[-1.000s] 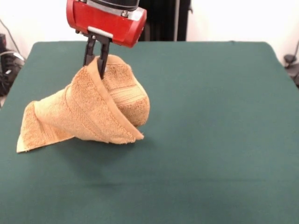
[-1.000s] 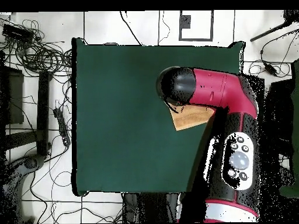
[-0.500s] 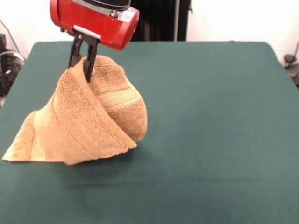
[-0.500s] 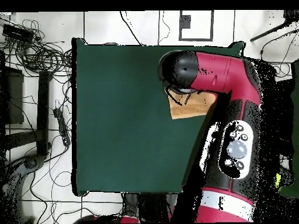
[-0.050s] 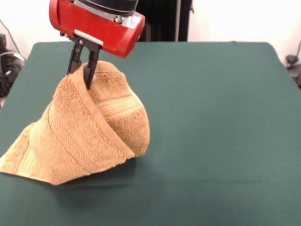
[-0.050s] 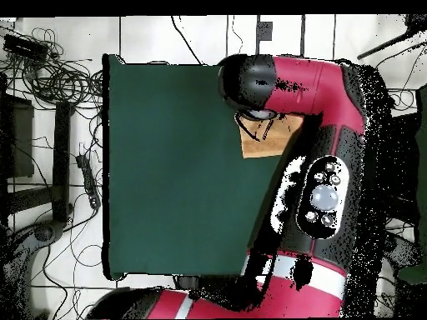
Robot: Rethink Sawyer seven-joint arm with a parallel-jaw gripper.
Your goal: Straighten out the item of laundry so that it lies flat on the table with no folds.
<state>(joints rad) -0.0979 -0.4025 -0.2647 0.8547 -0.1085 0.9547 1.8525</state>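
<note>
Front view: fingers point(image 5: 83, 63) pinched shut on the towel's point(image 5: 84, 136) peak; towel hangs tented, lower edges resting on the counter point(image 5: 211, 117).
Overhead view: arm point(image 6: 292, 83) covers most of the towel point(image 6: 260, 146); fingers hidden.

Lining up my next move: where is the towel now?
Front view: the towel is at the table's left side, its top pinched in the claw, its lower edge resting on the cloth.
</note>
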